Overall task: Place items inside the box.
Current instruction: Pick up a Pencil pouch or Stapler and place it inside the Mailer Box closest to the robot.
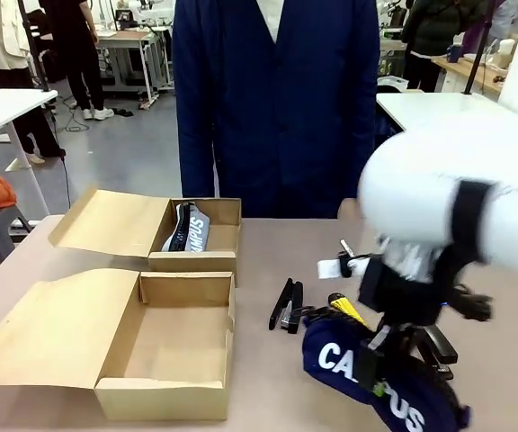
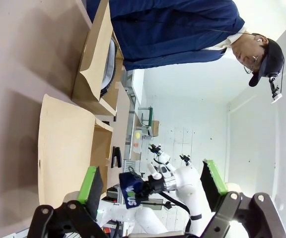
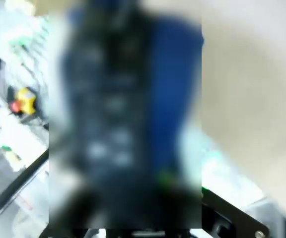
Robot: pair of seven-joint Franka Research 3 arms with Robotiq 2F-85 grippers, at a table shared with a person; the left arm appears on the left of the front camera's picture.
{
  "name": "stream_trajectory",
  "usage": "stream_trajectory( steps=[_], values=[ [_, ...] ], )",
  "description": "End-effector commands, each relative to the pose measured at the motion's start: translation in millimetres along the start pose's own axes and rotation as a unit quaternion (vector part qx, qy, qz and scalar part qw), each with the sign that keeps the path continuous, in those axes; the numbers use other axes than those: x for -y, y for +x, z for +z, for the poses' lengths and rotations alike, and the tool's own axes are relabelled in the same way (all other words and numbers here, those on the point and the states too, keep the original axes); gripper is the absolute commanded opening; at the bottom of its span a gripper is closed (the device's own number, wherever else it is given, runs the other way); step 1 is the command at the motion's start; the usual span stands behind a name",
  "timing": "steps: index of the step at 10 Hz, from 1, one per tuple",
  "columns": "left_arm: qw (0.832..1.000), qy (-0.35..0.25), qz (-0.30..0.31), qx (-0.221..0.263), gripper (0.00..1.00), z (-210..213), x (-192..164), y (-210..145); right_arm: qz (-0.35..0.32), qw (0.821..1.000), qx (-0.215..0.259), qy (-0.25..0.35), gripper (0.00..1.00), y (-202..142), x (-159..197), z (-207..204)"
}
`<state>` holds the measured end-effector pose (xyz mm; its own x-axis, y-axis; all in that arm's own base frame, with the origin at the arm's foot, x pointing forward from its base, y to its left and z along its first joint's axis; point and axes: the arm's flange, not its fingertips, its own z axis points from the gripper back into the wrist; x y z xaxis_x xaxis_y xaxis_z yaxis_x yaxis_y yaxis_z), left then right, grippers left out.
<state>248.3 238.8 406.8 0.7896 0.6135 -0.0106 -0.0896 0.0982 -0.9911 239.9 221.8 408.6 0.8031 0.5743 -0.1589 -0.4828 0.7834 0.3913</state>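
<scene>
Navy zip pouch (image 1: 344, 364), lettered CAMPUS, is at the lower right of the front view, pinched between the fingers of my right gripper (image 1: 383, 376). I judge it soft, light and floppy: woven fabric, rounded, sagging either side of the grip. Hold mid-body, clear of the zip.

Destination: open cardboard box (image 1: 165, 398), lower left; stiff, matte, flat-walled.

My left gripper (image 2: 152, 186) hangs with fingers spread wide, holding nothing.

Black stapler (image 1: 286, 304), centre: rigid, smooth, likely heavier. Grasp across its narrow sides.

Yellow-and-black utility knife (image 1: 346, 309), just beside the pouch: hard, slim.
</scene>
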Motion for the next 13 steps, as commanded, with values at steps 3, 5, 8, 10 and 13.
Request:
stream_trajectory(
  steps=[3, 5, 8, 10, 13],
  values=[
    [1.000, -0.007, -0.009, -0.001, 1.00, 0, 0, -2, -0.056, 0.998, 0.008, 0.023, 0.00, -20, -9, 18],
    [1.000, -0.007, -0.009, -0.001, 1.00, 0, 0, -2, -0.093, 0.995, 0.033, 0.033, 0.07, -36, -13, 37],
    [1.000, -0.007, -0.009, -0.001, 1.00, 0, 0, -2, -0.187, 0.965, 0.144, 0.114, 0.07, -25, -31, 40],
    [1.000, -0.007, -0.009, -0.001, 1.00, 0, 0, -2, -0.280, 0.945, 0.152, 0.079, 0.07, 22, -66, 39],
    [1.000, -0.007, -0.009, -0.001, 1.00, 0, 0, -2, -0.258, 0.956, 0.132, 0.053, 0.07, 30, -63, 51]
  ],
)
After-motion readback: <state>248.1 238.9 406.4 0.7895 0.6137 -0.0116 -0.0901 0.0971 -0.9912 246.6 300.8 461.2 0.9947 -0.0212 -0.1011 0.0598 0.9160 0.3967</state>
